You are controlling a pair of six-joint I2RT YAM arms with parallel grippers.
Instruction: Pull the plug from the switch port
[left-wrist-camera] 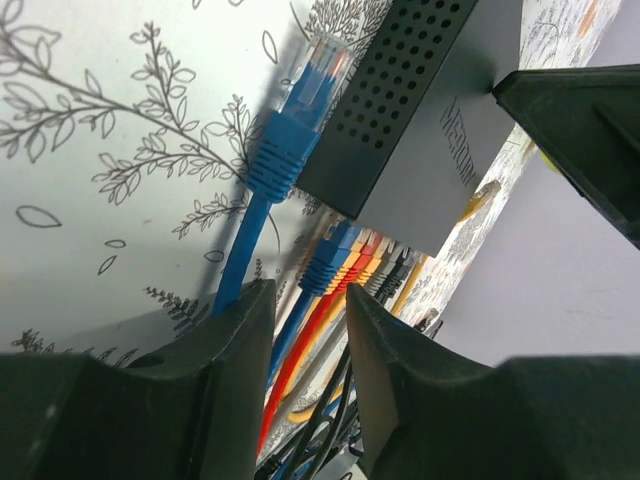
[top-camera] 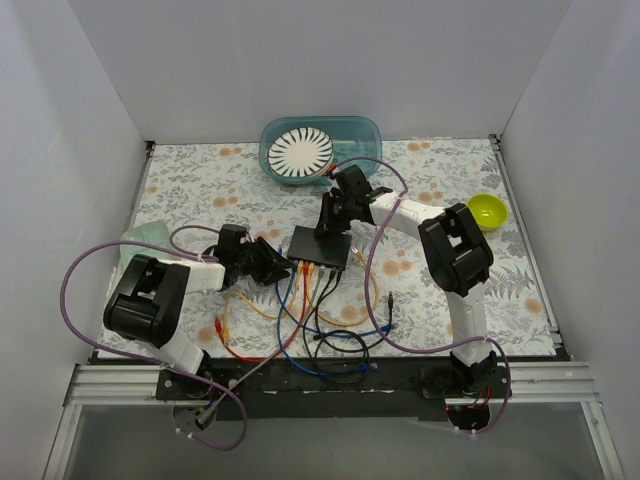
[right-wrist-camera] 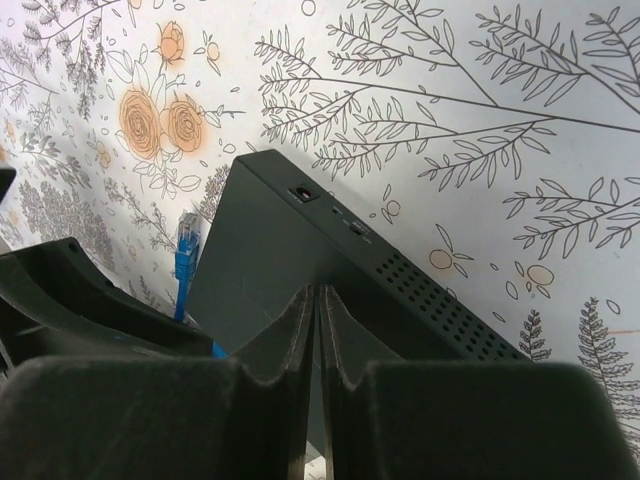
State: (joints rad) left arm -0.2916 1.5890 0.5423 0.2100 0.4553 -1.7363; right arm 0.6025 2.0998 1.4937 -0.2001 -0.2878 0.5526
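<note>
The dark grey switch [top-camera: 321, 247] lies flat mid-table, its sockets facing the near edge. Blue, red, orange and black plugs [left-wrist-camera: 345, 262] sit in a row in those sockets. One blue plug [left-wrist-camera: 308, 95] lies loose on the cloth beside the switch [left-wrist-camera: 420, 150], its clear tip out of any port; it also shows in the right wrist view [right-wrist-camera: 186, 245]. My left gripper [top-camera: 272, 262] [left-wrist-camera: 310, 295] is just left of the switch, jaws a little apart with nothing pinched between them. My right gripper [top-camera: 331, 224] [right-wrist-camera: 318, 295] is shut, tips resting on the switch top [right-wrist-camera: 260, 260].
A tangle of coloured cables [top-camera: 310, 310] runs from the switch toward the near edge. A teal tub holding a striped white plate [top-camera: 320, 150] stands at the back, a yellow-green bowl [top-camera: 487, 211] at the right. White walls close in three sides.
</note>
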